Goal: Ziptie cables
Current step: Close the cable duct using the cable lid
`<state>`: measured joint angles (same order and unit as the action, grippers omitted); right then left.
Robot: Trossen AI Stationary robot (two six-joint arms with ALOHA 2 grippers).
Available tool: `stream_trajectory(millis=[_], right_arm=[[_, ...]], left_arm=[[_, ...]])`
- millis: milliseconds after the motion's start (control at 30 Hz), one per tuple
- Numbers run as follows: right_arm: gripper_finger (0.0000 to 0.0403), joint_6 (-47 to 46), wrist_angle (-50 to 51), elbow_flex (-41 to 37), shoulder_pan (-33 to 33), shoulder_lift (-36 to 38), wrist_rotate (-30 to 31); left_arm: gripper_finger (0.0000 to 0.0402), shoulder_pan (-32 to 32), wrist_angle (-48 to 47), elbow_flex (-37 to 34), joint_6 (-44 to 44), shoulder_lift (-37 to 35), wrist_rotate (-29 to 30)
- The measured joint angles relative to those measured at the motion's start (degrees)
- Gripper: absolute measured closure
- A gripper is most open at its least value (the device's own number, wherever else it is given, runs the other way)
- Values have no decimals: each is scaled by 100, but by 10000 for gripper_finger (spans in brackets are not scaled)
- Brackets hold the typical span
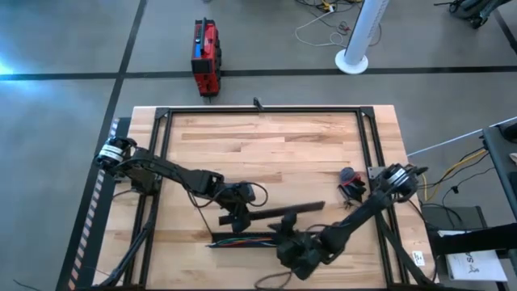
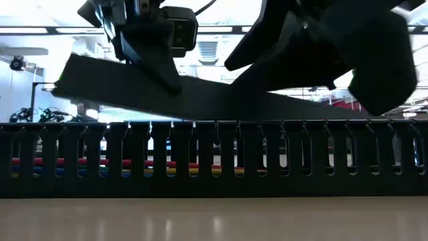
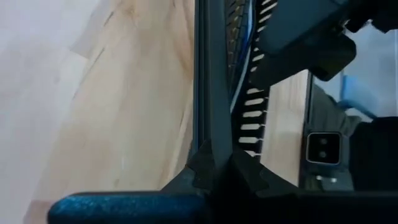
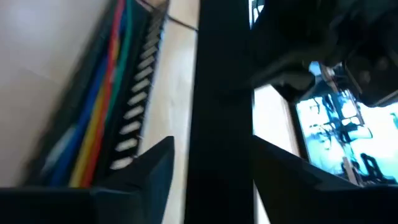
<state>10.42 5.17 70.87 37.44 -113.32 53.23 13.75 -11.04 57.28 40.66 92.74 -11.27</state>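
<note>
The cables (image 4: pixel 99 118), blue, green, orange and red wires, lie inside a long black slotted duct (image 1: pixel 242 239) near the table's front edge. They show through its slots (image 2: pixel 134 167) in the low view. A flat black bar (image 1: pixel 283 212) hangs just above the duct. My left gripper (image 1: pixel 237 214) is shut on it. My right gripper (image 4: pixel 214 162) is open at the bar's right part (image 1: pixel 292 234), one finger on either side of the bar (image 4: pixel 221 93). My left gripper pinches the flat black bar near its left end (image 3: pixel 214 134) between its two fingers. It comes slanting down from the table's left, and the bar runs on ahead of the fingers toward the right. The bar is lifted clear and tilted, its left end higher (image 2: pixel 87 80). My right gripper's fingers (image 4: pixel 149 171) flank the bar; whether they touch it I cannot tell.
Black frame rails (image 1: pixel 258 111) run around the wooden table top. A small tangle of dark wire with a red-black clip (image 1: pixel 351 184) lies at the right. A red box (image 1: pixel 205 55) and a white stand (image 1: pixel 354 56) are on the floor beyond the far edge.
</note>
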Motion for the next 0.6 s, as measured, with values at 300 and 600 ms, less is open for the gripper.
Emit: stream_trajectory(millis=[300, 600], right_arm=[[96, 264, 72, 0, -111, 70, 258], [126, 752, 175, 0, -43, 125, 986]], left_arm=[[401, -1, 128, 2, 332, -260, -43], [401, 10, 300, 9, 509, -476, -231]])
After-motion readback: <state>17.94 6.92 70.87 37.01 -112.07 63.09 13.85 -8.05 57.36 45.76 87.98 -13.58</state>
